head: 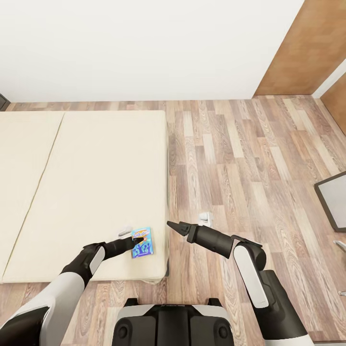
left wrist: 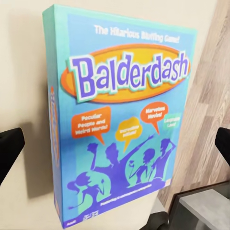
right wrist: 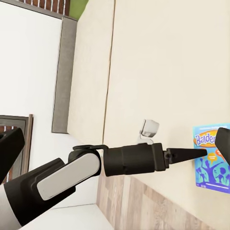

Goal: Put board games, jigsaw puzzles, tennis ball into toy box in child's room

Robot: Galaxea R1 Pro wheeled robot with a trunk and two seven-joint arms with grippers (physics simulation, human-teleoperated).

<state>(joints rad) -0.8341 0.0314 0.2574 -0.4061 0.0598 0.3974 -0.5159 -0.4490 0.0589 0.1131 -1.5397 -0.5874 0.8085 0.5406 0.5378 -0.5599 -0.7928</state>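
Left tool (head: 137, 239), fingers apart, hovers over Balderdash board game (left wrist: 120, 120) near bed (head: 86, 158) edge.

Left pincer (head: 138, 240) over blue board game (head: 142, 243) on bed (head: 86, 182), near its corner

bed (head: 96, 168): wide, low, plain cream mattress, seam running lengthwise on its left part
on bed: light blue board game (head: 142, 242) "Balderdash", flat, face up, near the front right corner; small white-grey object (head: 125, 231) just beside it, unclear what
floor (head: 250, 173): wood planks, right of bed; small white object (head: 204, 218) near bed edge
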